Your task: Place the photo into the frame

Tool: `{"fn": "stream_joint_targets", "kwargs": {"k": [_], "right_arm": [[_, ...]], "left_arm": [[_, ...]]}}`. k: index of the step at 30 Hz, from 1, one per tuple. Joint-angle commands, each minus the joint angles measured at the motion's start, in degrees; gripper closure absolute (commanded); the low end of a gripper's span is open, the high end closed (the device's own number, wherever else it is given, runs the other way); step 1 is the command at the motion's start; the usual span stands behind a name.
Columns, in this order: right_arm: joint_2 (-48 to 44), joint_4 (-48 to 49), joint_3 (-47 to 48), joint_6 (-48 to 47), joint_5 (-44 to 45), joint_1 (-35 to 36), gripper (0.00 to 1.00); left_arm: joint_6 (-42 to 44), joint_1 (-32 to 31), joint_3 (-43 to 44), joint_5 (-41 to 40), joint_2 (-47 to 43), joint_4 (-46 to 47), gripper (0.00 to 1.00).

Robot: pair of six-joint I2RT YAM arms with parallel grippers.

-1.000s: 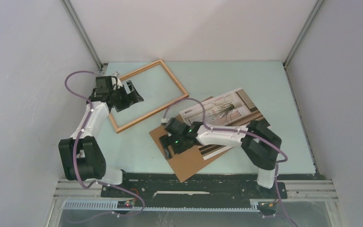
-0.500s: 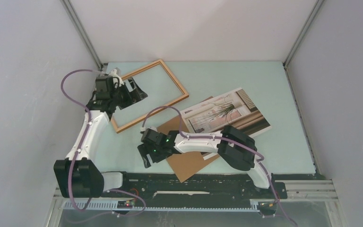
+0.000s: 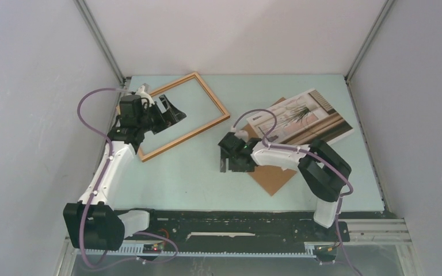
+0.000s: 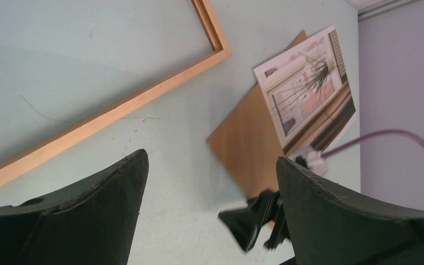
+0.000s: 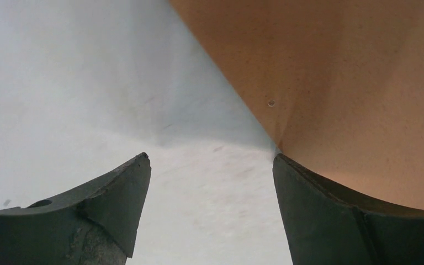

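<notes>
The placing has not begun, by my reading; the step in hand is getting hold of the print. The right claw is low over the pale green table with its two fingers wide apart and nothing between them. In its own wrist view the right-hand fingertip sits partway along one edge of the plain flat brown backing board, though I cannot tell whether it touches the board or stops just short. The photo, a white-bordered rectangular print with spindly dark plant lines and brown stripes along one side, lies beyond this claw and to its right. It rests partly on the far part of that board and is not under the fingers. The thin light-brown wooden rectangular frame lies flat to this claw's left, well apart from the photo. It is directly beneath the left claw, which hovers above it with fingers spread and empty. The next move, I judge, calls for the right claw to reach past the board's edge to the photo itself and catch its thin flat edge without dragging the board along. It would then carry the photo leftward to the frame's opening, square to its sides. Count: one photo, one frame, one backing board, two claws.
</notes>
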Motion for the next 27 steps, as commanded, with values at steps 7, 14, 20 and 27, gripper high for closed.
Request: {"fn": "stream_joint_targets", "kwargs": {"k": [7,14,20,27], "right_arm": [[-6.2,-9.2,2.0,2.9,6.7,-10.3,0.12],[2.5,-2.4,18.5,15.6,9.2,-3.6,0.13],[16.9,-0.9,35.9,27.4,5.6,-4.2,0.16],[27.6,-1.3,47.1,30.6,1.2,-5.1,0.24]], "left_arm": [[2.1,-1.6,0.0,-0.2,-1.6,-0.1,0.08],[4.7,-1.5,0.8,-4.5,-4.8,-1.5,0.07],[5.7,-1.5,0.9,-7.0,-6.3,-2.4,0.07],[6.2,-1.5,1.2,-8.0,-6.4,-2.8,0.08]]}}
